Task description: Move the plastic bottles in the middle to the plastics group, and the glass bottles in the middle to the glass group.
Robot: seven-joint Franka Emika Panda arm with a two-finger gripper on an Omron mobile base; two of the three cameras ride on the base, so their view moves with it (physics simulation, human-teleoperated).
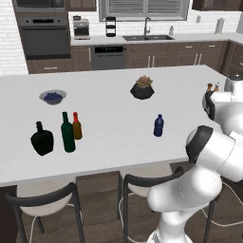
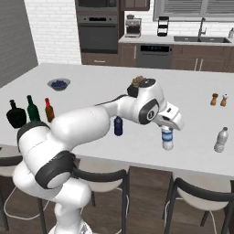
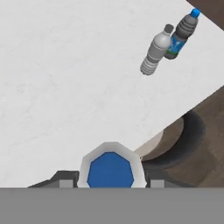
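Matt white stone-look desk (image 1: 114,90), faintly mottled. Tall dark green glass bottle (image 1: 68,132) shines glossy beside the squat black glass flask (image 1: 42,139); the small clear plastic bottle (image 2: 167,138) looks smooth, and so does the glossy white robot arm (image 2: 87,119).

We see bare counter (image 2: 192,116) between the held clear bottle (image 2: 167,138) and the grey bottle (image 2: 221,140), salt and pepper shakers (image 2: 219,99) standing farther back.

Arm outstretched, hand (image 2: 167,132) (pointing down) clamped
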